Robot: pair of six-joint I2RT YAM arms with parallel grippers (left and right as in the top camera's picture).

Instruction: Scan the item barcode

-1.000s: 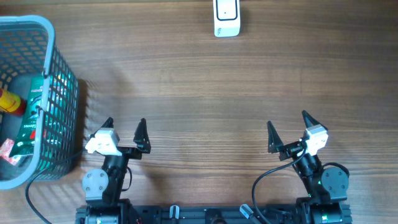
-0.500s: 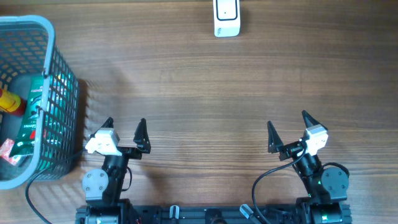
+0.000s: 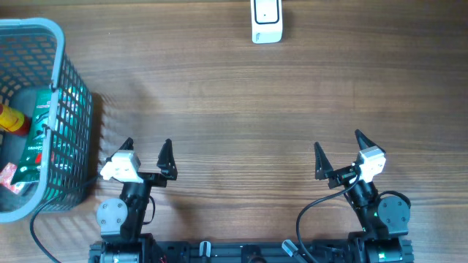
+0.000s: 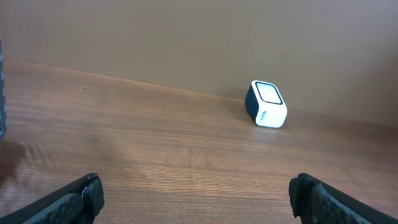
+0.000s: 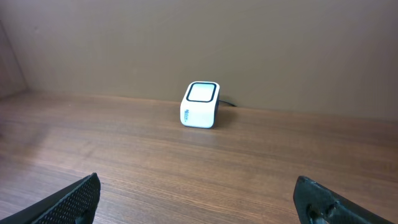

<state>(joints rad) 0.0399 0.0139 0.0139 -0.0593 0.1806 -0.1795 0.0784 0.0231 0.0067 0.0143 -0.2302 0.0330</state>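
Note:
A white barcode scanner [image 3: 266,20] with a dark-rimmed pale window stands at the table's far edge; it also shows in the left wrist view [image 4: 266,104] and right wrist view [image 5: 201,104]. Items lie in a blue basket [image 3: 69,88] at the far left: a green packet [image 3: 36,139], a red and yellow item [image 3: 10,120] and a small red packet [image 3: 9,175]. My left gripper [image 3: 147,148] sits open near the front edge, just right of the basket, holding nothing. My right gripper [image 3: 339,142] is open and empty at the front right.
Bare wooden tabletop [image 3: 241,109] stretches between both grippers and the scanner. The basket's mesh wall stands close to the left arm. A brown wall [image 5: 249,43] rises behind the scanner.

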